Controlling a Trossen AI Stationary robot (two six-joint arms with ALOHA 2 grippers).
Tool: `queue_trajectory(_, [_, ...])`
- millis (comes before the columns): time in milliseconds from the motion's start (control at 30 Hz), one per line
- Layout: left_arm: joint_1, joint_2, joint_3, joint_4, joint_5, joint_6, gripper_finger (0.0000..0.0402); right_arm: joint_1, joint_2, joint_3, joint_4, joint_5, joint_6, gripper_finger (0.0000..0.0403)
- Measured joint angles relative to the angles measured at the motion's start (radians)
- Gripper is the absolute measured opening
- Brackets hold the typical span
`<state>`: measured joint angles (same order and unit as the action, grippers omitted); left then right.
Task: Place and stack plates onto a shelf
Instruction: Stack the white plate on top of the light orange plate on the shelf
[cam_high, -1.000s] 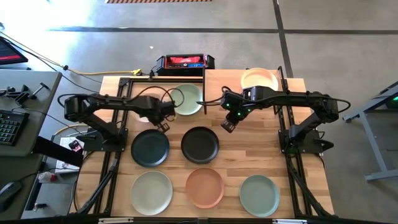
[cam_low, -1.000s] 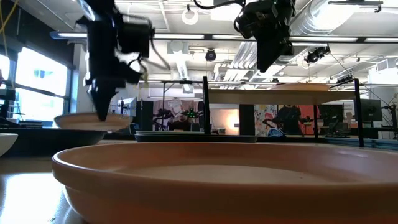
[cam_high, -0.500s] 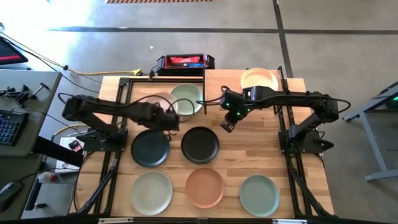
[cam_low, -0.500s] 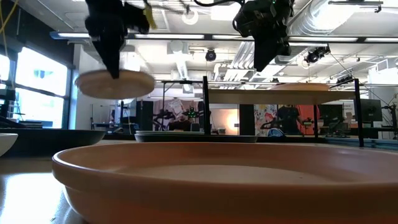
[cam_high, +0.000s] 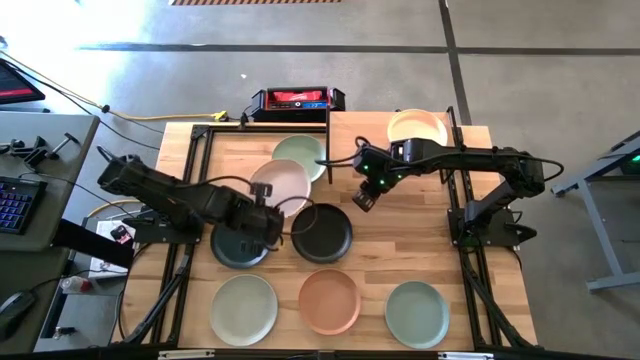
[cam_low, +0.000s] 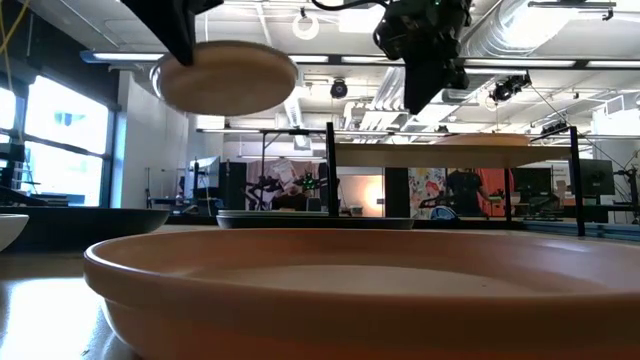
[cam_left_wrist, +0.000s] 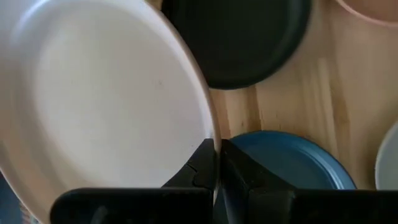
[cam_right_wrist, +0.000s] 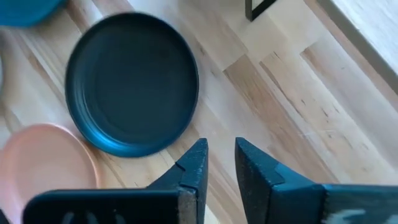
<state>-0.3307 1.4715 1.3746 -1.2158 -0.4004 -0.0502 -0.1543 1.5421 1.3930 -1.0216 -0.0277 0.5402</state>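
Pink plate (cam_high: 282, 187) held aloft over the table (cam_high: 420, 235), pinched at its rim by the left gripper (cam_high: 263, 217); seen from above between the sage plate (cam_high: 299, 158) and the black plate (cam_high: 322, 232), partly overlapping both. From table height, the same plate (cam_low: 224, 77) seen from below, hanging high and slightly tilted, well clear of everything on the wood. Left wrist view: fingers (cam_left_wrist: 200, 168) pressed together on the pale rim, black plate (cam_left_wrist: 242, 38) and teal plate (cam_left_wrist: 292, 163) underneath. Right gripper (cam_high: 363, 198) hovering just beside the black plate's upper right edge, in front of the shelf (cam_high: 360, 128); right wrist view shows its fingers (cam_right_wrist: 191, 163) slightly spread with nothing between them, bare wood and the dark plate (cam_right_wrist: 132, 84) below. Peach plate (cam_high: 417, 129) resting on the shelf, visible from above; at table height its low side shows on top of the shelf board (cam_low: 455, 153), edge-on on its thin black legs. Front row, overhead: pale green plate (cam_high: 244, 309), terracotta plate (cam_high: 329, 300), grey-green plate (cam_high: 417, 313). Terracotta plate (cam_low: 350, 290) filling the foreground of the low view.
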Motion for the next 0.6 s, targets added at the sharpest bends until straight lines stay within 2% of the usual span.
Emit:
queue_trajectory(333, [-0.107,0.000,0.005,0.001,0.031,0.189,0.0001,0.034,0.000,0.000,0.079,-0.011,0.192,0.0156])
queue_trajectory(433, [-0.123,0.000,0.005,0.001,0.031,0.239,0.0001,0.057,0.000,0.000,0.135,-0.054,0.245,0.0166])
queue_trajectory(600, [-0.139,0.005,0.006,0.001,0.031,0.341,0.0001,0.103,0.000,0.000,0.269,-0.079,0.332,0.0159])
